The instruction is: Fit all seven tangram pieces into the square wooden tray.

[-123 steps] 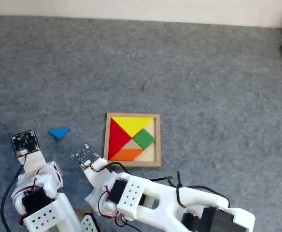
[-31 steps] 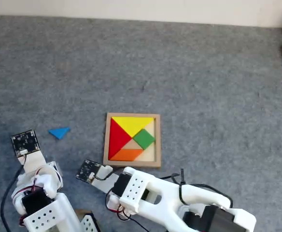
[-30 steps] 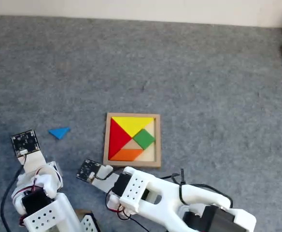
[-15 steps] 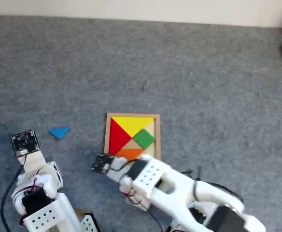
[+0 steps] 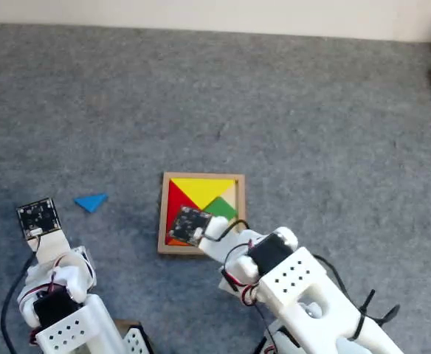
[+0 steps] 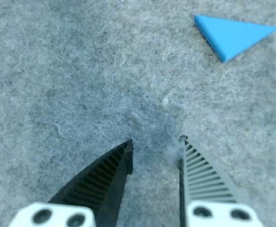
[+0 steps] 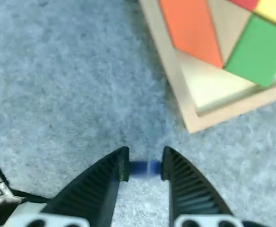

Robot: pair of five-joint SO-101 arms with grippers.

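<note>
Placement looks to be the step in hand: the right claw (image 7: pixel 144 158) is pinched tight on a small blue piece (image 7: pixel 142 167), too blurred to tell its shape, and hangs over the grey surface (image 7: pixel 57 85) just outside one corner of the square wooden tray (image 7: pixel 189 120). The coming move turns on this: the tray lies ahead of the claw, beyond the rim. The nearest open ground inside it is the pale bare floor (image 7: pixel 209 82) between the orange piece (image 7: pixel 191 28), the green square (image 7: pixel 258 49) and that same corner. So the held piece would need carrying forward over the rim, and probably turning to match the gap, before it is let down. Set on the rim or on the orange piece's edge, it would sit tilted instead of flat. In the high view the yellow triangle (image 5: pixel 201 190) and red triangle (image 5: pixel 177 208) are seated in the tray, with the right arm lying over its near side. One blue triangle (image 5: pixel 91 201) lies loose on the surface, well apart from the tray and nearer the left arm. The left claw (image 6: pixel 155 141) stands open and empty above the surface, with that triangle ahead of it, off toward its pale finger's side, long edge crosswise to the claw's line of reach.
</note>
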